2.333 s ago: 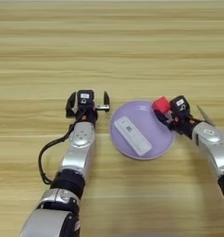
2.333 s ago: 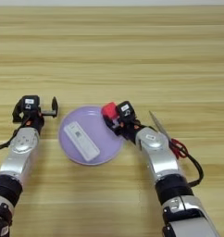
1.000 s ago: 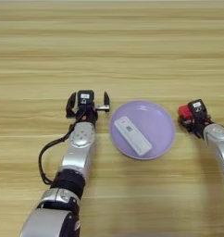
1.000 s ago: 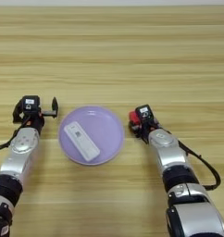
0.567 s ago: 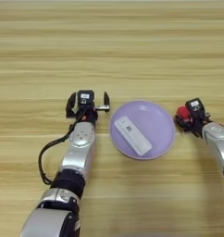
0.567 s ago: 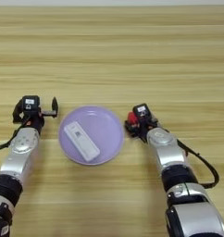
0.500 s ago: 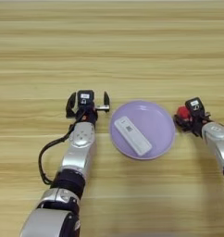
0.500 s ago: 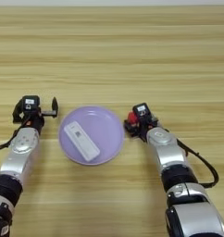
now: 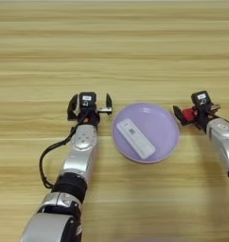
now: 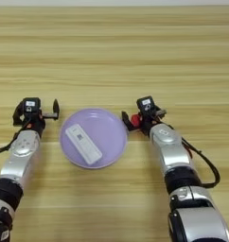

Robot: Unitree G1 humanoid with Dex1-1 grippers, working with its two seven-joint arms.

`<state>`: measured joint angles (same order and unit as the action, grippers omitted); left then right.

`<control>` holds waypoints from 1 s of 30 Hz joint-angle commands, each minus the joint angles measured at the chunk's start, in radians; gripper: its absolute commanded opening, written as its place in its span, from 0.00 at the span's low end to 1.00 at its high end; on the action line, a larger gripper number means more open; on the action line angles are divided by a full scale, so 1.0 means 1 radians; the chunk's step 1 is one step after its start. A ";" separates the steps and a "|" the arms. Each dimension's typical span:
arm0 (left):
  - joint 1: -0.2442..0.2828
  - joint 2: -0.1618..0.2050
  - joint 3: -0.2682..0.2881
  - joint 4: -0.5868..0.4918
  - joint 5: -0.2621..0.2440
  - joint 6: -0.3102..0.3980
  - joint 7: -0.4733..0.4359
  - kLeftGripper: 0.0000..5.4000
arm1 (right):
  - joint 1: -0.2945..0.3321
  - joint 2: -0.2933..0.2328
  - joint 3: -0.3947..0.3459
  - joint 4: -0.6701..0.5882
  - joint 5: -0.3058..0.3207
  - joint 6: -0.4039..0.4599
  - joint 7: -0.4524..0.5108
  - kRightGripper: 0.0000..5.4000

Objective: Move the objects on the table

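The light-wood table [image 9: 114, 42] carries a round lilac plate [image 9: 166, 137] at centre, and a flat white bar [image 9: 136, 138] with a small label lies slantwise inside it. Left of the plate the left claw [image 9: 89, 101] rests spread wide, holding nothing. Just right of the plate, the right claw [image 9: 186, 115] has opened wide and is letting go of a small red cube [image 9: 188, 114].

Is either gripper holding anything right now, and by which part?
The right gripper is opening wide and letting go of the small red cube, just right of the lilac plate. The left gripper is open and holds nothing.
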<state>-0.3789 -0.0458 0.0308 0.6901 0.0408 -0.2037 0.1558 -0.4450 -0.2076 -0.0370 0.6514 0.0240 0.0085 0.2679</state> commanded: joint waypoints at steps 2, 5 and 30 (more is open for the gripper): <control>-0.023 0.031 0.015 0.014 0.007 0.004 0.011 1.00 | 0.008 0.020 -0.034 -0.059 0.036 -0.059 -0.015 1.00; -0.034 0.050 0.027 0.033 0.000 0.007 0.006 1.00 | 0.011 0.029 -0.046 -0.078 0.043 -0.093 -0.025 1.00; -0.216 0.149 0.079 0.368 -0.016 -0.019 -0.095 1.00 | 0.026 0.082 -0.023 -0.138 0.034 -0.112 -0.066 1.00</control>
<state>-0.5586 0.1059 0.1155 1.0214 0.0269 -0.2126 0.0759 -0.4242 -0.1284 -0.0664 0.5232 0.0620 -0.1178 0.2053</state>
